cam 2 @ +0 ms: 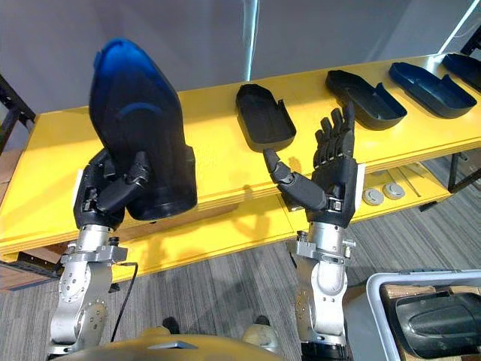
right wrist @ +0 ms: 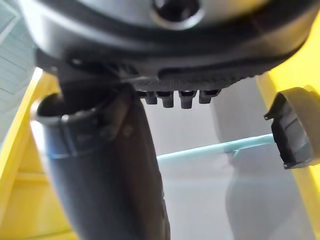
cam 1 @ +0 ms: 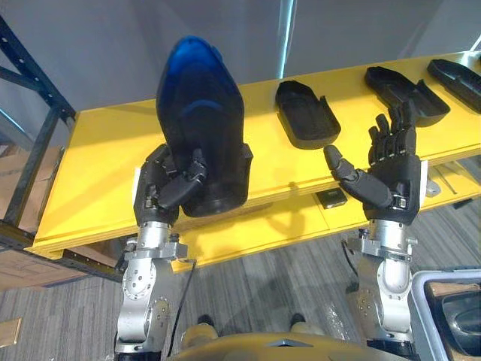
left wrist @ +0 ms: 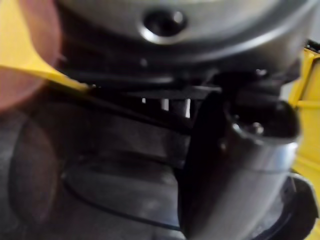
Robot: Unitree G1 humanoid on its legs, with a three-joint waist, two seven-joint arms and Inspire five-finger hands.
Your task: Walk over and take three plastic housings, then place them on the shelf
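Ahead, a yellow shelf (cam 1: pixel 98 169) stands over grey plank flooring (cam 1: pixel 278 286).

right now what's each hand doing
Left hand: shut on a dark plastic housing, held upright in front of the yellow shelf.
Right hand: open, holding nothing.

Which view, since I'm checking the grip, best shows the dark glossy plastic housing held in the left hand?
The right eye view: the whole dark glossy plastic housing stands upright, the left hand curled round its lower end. The left eye view shows much the same; the left wrist view gives a blurred close-up.
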